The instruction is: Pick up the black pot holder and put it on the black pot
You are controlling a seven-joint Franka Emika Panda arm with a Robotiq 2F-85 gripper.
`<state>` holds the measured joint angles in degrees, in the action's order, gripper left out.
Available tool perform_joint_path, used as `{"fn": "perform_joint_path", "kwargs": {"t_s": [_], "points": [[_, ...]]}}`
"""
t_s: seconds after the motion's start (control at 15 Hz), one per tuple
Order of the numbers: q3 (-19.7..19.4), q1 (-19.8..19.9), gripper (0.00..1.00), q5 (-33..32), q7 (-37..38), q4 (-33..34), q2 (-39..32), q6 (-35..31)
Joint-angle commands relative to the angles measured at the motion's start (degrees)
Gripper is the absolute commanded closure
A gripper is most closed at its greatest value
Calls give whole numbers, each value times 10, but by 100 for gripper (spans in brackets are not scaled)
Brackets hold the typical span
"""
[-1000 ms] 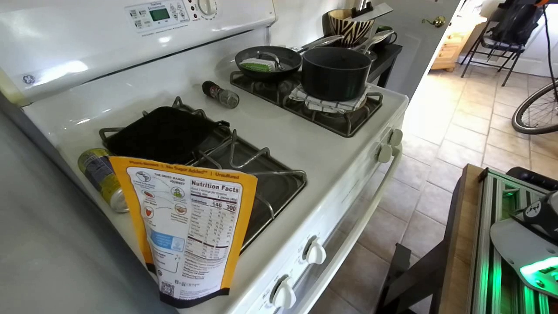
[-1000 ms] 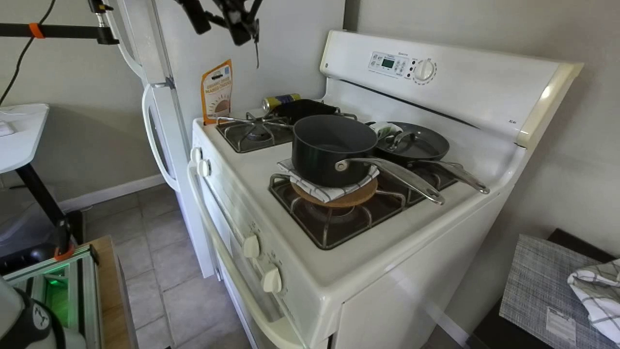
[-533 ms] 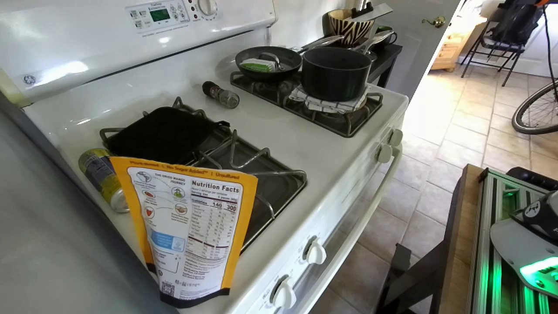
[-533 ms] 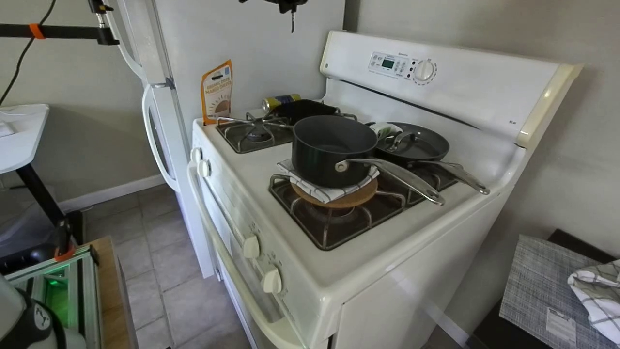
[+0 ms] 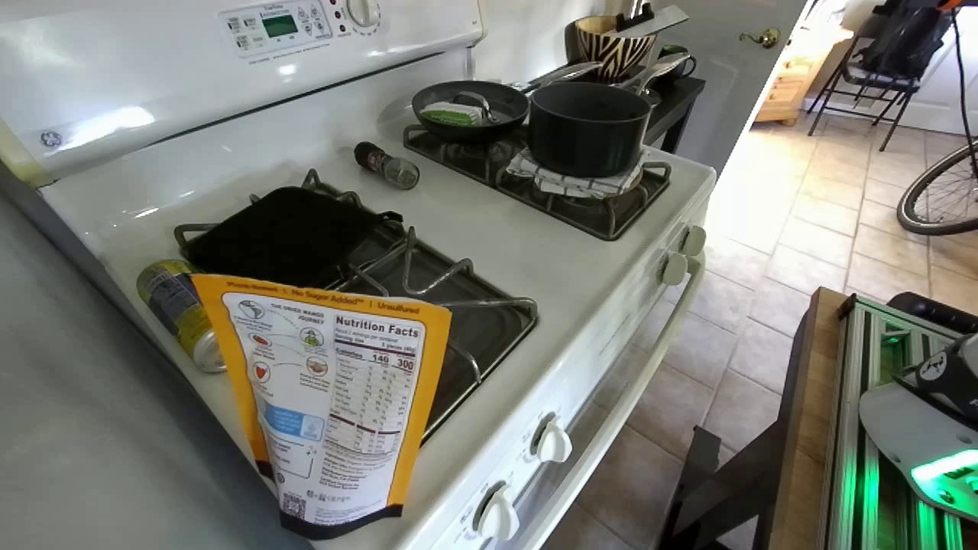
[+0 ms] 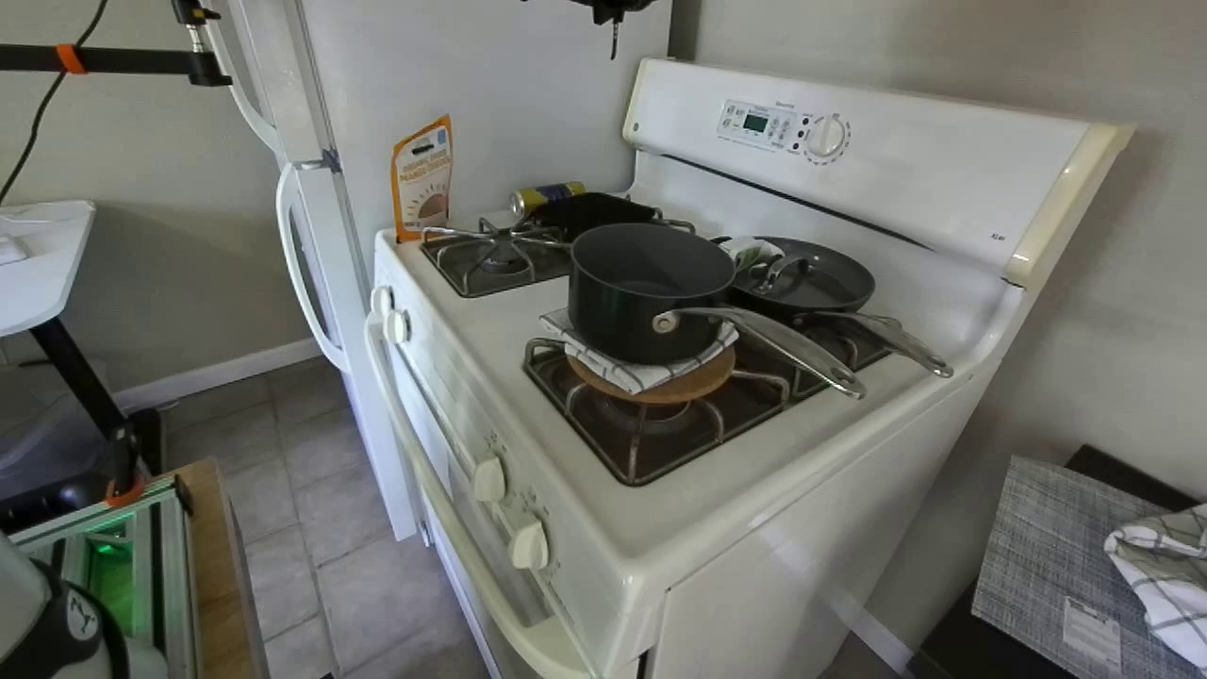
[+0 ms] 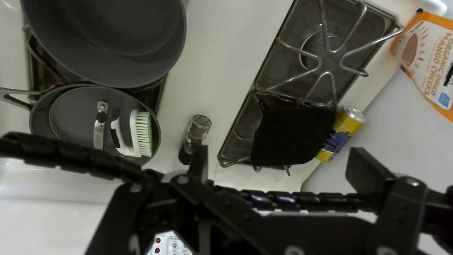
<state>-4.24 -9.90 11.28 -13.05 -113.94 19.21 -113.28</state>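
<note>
The black pot holder [image 5: 286,233] lies flat on the rear burner grate; it also shows in an exterior view [image 6: 594,213] and in the wrist view [image 7: 292,134]. The black pot [image 5: 588,130] stands on a folded checkered cloth over a front burner; it shows in an exterior view [image 6: 651,292] and partly in the wrist view [image 7: 116,39]. My gripper [image 7: 282,162] is open and empty, with its fingers wide apart. It is high above the stove, and the pot holder appears between and beyond the fingertips. Only a bit of it shows at the top edge in an exterior view.
A yellow can [image 7: 340,134] lies against the pot holder's edge. A mango pouch [image 5: 336,405] stands at the stove's front corner. A pepper grinder [image 5: 387,166] lies between the burners. A small pan [image 6: 801,273] with a brush sits behind the pot. Pot and pan handles stick out sideways.
In an exterior view my gripper has moved right and up, from clearly in view to just its tip at the top edge. The pot holder and pot have not moved.
</note>
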Motion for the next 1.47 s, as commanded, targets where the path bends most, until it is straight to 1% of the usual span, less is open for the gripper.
{"fn": "perform_joint_path", "kwargs": {"t_s": [0.0,0.07,0.27,0.4,0.53,0.6,0.67,0.73,0.8,0.93,1.0,1.07,1.13,1.27,1.4], "points": [[15,3,0,68,4,40,-69,-23],[18,-2,0,86,-6,62,-99,-17],[49,2,0,101,6,120,-192,-21],[66,8,0,118,5,157,-256,-7],[84,14,0,143,-17,188,-323,-35],[92,18,0,152,-16,199,-344,-48],[99,24,0,152,-13,225,-362,-30],[101,24,0,129,-3,172,-320,-46],[106,26,0,130,-3,190,-343,-46],[110,29,0,132,-2,214,-364,-46],[106,22,0,126,33,215,-374,-83],[110,23,0,134,36,212,-381,-106],[109,20,0,131,59,216,-397,-142],[115,21,0,141,89,217,-421,-191],[109,17,0,116,145,227,-447,-186]]}}
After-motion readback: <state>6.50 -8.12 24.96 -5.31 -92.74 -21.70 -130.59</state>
